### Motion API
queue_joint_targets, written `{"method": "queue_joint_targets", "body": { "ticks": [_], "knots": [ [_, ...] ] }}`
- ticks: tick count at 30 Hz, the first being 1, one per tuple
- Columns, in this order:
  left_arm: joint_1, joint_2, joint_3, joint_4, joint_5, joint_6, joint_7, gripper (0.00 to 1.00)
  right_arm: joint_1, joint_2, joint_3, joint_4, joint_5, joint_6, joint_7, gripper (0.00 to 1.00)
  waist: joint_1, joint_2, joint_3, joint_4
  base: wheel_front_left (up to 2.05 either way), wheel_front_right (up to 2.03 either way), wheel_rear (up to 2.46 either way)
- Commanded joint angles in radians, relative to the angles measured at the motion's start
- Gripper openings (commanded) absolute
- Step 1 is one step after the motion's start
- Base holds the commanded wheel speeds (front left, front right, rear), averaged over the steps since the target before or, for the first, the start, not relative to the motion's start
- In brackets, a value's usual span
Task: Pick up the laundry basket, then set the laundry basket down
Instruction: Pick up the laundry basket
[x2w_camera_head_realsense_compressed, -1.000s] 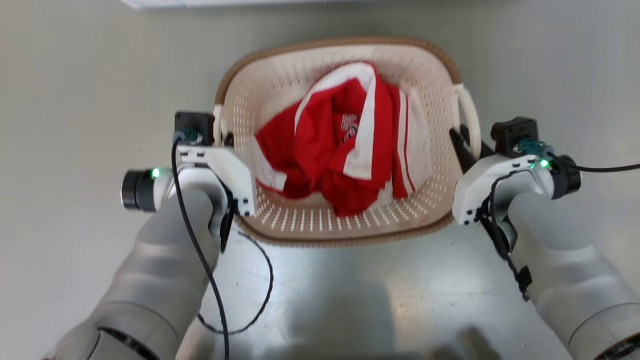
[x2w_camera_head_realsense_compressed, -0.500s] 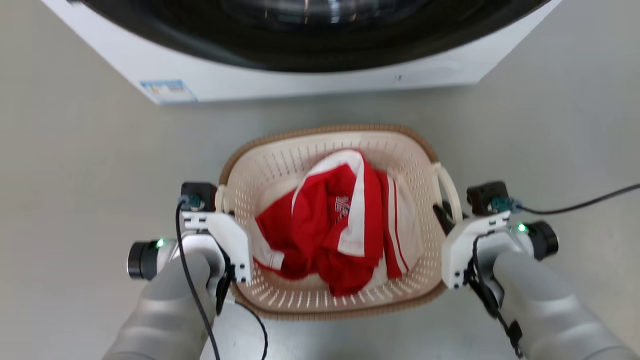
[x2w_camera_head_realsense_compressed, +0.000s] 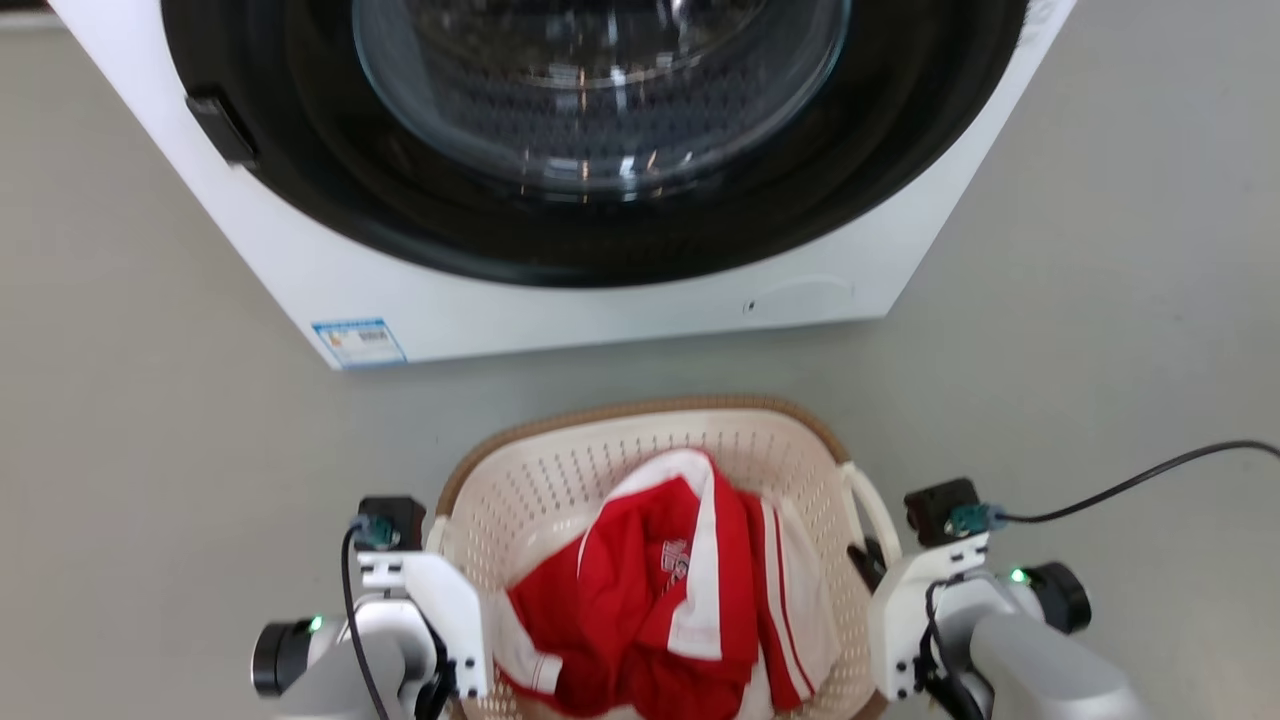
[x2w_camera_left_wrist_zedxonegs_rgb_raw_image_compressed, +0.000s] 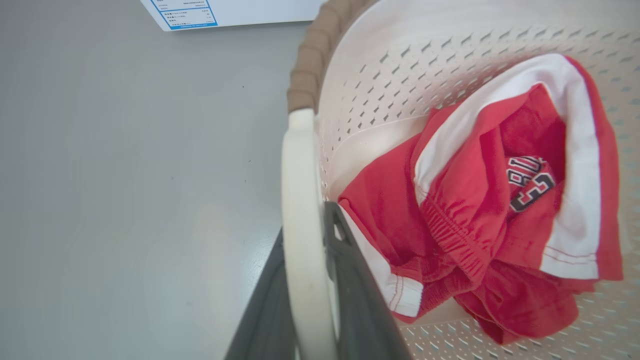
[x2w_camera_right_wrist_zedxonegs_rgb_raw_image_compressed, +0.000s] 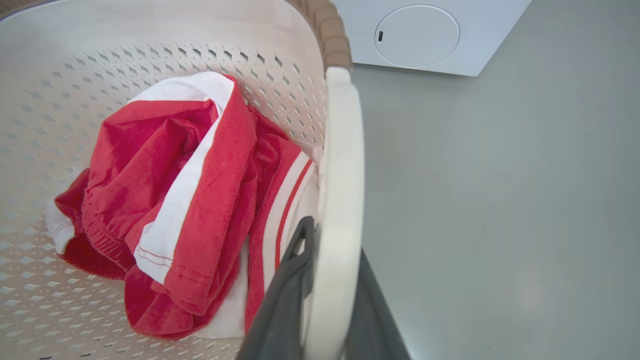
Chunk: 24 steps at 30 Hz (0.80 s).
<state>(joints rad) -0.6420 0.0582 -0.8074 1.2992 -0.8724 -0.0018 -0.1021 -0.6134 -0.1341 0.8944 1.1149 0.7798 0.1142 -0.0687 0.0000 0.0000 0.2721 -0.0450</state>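
Left gripper (x2w_camera_left_wrist_zedxonegs_rgb_raw_image_compressed: 307, 225) and right gripper (x2w_camera_right_wrist_zedxonegs_rgb_raw_image_compressed: 334, 240) clench the white loop handles (x2w_camera_left_wrist_zedxonegs_rgb_raw_image_compressed: 300, 165) of the cream perforated plastic laundry basket (x2w_camera_head_realsense_compressed: 640, 405), seemingly mid-carry; setting it down needs level, matched lowering.

One washing machine (x2w_camera_head_realsense_compressed: 560, 315) at twelve o'clock, one laundry basket (x2w_camera_head_realsense_compressed: 640, 406) at six o'clock with two white loop handles (x2w_camera_head_realsense_compressed: 868, 508) and one heap of red-and-white sportswear (x2w_camera_head_realsense_compressed: 640, 620), plus two grippers: left gripper (x2w_camera_left_wrist_zedxonegs_rgb_raw_image_compressed: 305, 235) at seven o'clock, right gripper (x2w_camera_right_wrist_zedxonegs_rgb_raw_image_compressed: 335, 240) at five.
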Motion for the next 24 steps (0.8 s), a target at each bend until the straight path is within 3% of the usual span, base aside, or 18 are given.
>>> {"method": "queue_joint_targets", "body": {
  "ticks": [1,24],
  "knots": [
    [0.001,0.028,0.013,-0.01,-0.007,-0.011,-0.009,0.0,0.037,0.018,0.036,-0.021,0.006,0.017,0.008,0.0,0.0,0.0,-0.047,-0.01,0.0,0.0,0.0],
    [0.142,0.051,0.0,-0.009,-0.036,-0.063,0.036,0.0,0.123,0.009,0.225,-0.082,0.17,0.017,0.083,0.0,0.0,0.0,-0.237,-0.016,0.0,0.0,0.0]
  ]
}}
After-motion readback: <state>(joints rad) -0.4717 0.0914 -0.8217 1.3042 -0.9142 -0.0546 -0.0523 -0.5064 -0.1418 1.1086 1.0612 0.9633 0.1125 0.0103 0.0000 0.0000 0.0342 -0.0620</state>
